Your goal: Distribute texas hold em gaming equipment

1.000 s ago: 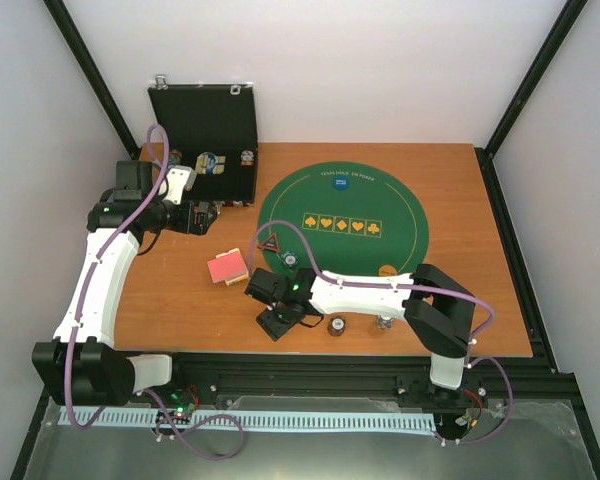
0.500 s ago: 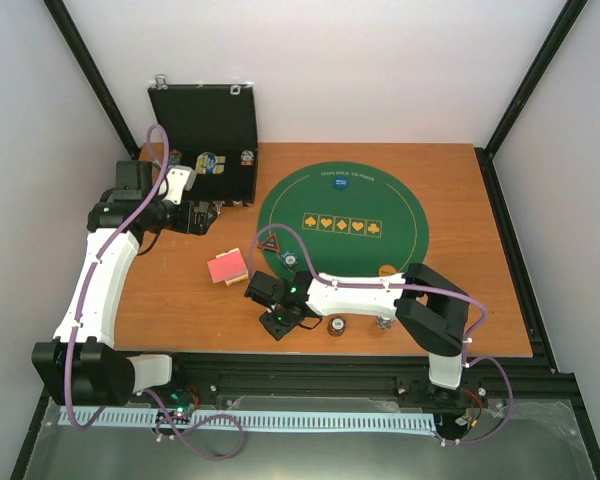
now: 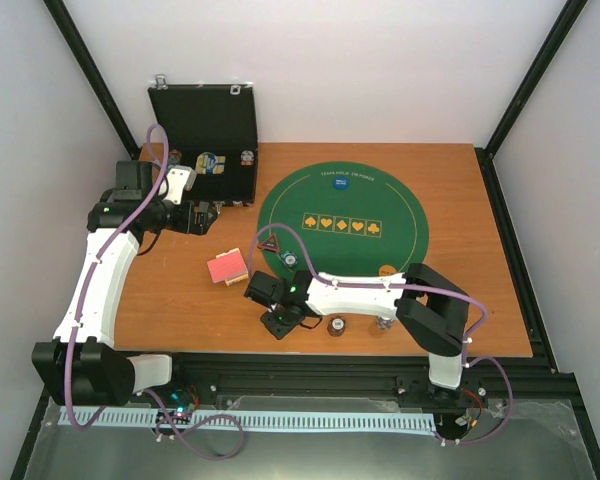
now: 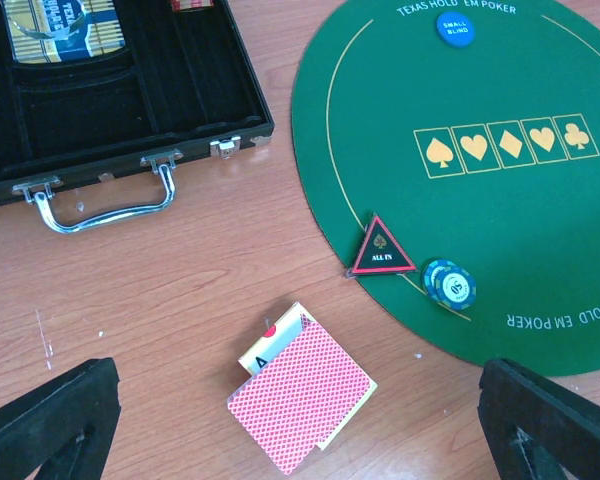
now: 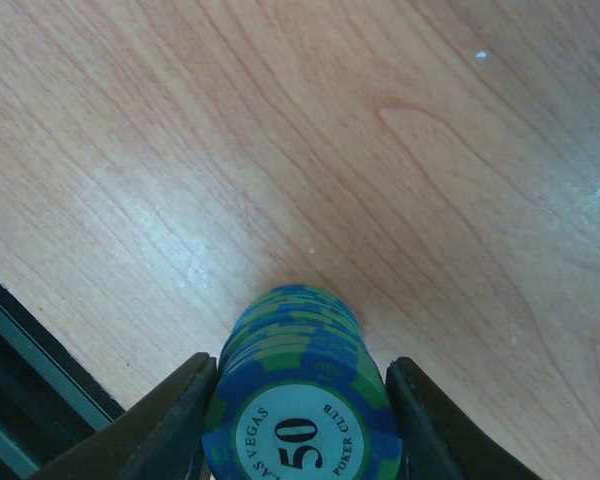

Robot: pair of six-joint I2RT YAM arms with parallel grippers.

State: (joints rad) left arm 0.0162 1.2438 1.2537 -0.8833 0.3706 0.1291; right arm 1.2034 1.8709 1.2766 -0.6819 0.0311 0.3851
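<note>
My right hand (image 5: 300,400) is clenched on a chip stack (image 5: 292,345) (blue, the top one reads 50). A finger presses each side, and the stack is down on the table (image 5: 430,150) near its front edge. Brown chips (image 3: 335,326) sit just to the right of that hand. My left hand (image 4: 298,375) is spread wide, holding nothing, above the cards (image 4: 302,398). These lie red backs up on the wood beside the mat (image 4: 380,120). The triangle marker (image 4: 381,248) sits on the mat's rim, with two blue chips (image 4: 450,282) just beside it. A blue disc (image 4: 455,28) lies at the mat's far side. The case (image 4: 100,110) lies open.
</note>
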